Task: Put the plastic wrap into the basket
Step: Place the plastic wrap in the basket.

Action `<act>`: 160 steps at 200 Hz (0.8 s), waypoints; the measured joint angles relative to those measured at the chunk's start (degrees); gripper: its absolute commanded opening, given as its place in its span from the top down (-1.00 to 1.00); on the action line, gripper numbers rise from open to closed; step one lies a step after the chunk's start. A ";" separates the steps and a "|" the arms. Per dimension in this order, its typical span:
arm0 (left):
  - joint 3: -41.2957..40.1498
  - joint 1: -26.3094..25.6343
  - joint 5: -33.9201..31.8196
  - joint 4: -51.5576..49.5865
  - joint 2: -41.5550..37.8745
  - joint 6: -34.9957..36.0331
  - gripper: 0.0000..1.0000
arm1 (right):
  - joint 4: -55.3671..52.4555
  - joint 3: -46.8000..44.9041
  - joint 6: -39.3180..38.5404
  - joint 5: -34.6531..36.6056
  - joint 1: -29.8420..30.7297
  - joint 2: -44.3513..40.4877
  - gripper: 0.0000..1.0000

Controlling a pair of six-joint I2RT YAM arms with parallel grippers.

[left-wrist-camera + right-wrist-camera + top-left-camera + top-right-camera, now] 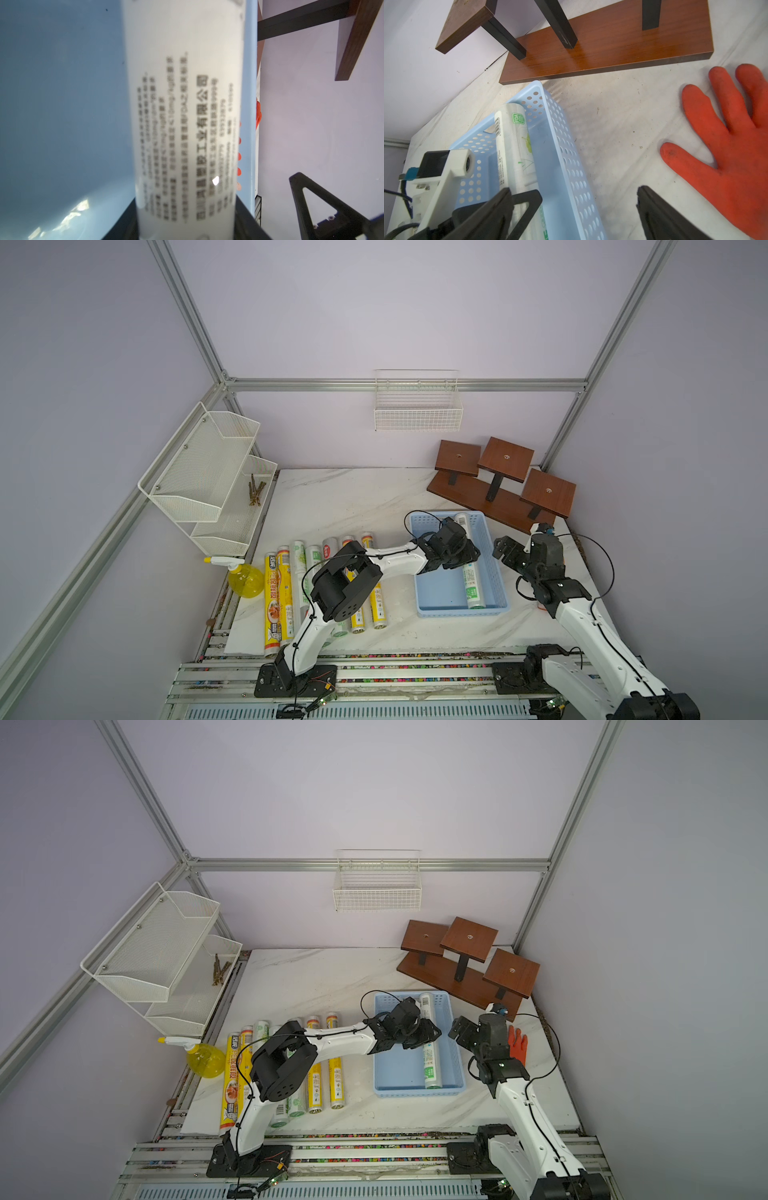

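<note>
A white plastic wrap roll with green print (471, 587) (432, 1067) lies lengthwise in the light-blue basket (440, 589) (399, 1069), along its right wall. My left gripper (465, 560) (186, 209) reaches over the basket and is shut on the middle of this roll (187, 104); both black fingers press its sides. Several more rolls, yellow and white (274, 597), lie side by side on the table left of the basket, partly hidden by the left arm. My right gripper (500, 549) (574, 190) stands open at the basket's right wall (556, 133), holding nothing.
An orange glove (517, 1044) (726, 155) lies right of the basket. A brown wooden stand (503, 485) sits behind it. A yellow spray bottle (245, 580) and a white mesh shelf (208, 477) are at the left; a white wire basket (417, 406) hangs on the back wall.
</note>
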 measured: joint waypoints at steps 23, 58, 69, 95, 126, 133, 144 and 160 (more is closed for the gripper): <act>1.64 -0.42 -0.02 -1.14 1.44 -0.55 0.48 | 0.07 0.00 0.20 -0.13 -0.02 0.90 -0.94; 3.48 -0.90 -0.02 -1.86 3.69 -1.97 0.28 | 0.55 -0.68 0.57 -0.48 -0.26 2.08 -0.94; 4.07 -0.96 0.00 -2.36 4.42 -2.21 0.14 | 0.63 -0.90 0.59 -0.59 -0.28 2.58 -0.94; 5.60 -0.96 0.02 -4.42 5.70 -3.17 0.10 | 0.76 -1.01 0.59 -1.01 -0.28 3.34 -0.94; 7.39 -0.96 0.20 -6.10 5.88 -3.52 -0.05 | 0.96 -1.01 0.57 -1.01 -0.37 3.32 -0.94; 7.87 -0.96 0.35 -6.32 6.08 -3.54 -0.08 | 1.05 -1.01 0.57 -0.98 -0.39 3.32 -0.94; 8.57 -0.98 0.57 -6.86 6.43 -3.54 -0.14 | 1.11 -1.01 0.55 -0.98 -0.44 3.30 -0.94; 8.90 -1.01 0.70 -7.65 6.62 -3.65 -0.21 | 1.09 -1.01 0.55 -0.92 -0.66 3.08 -0.94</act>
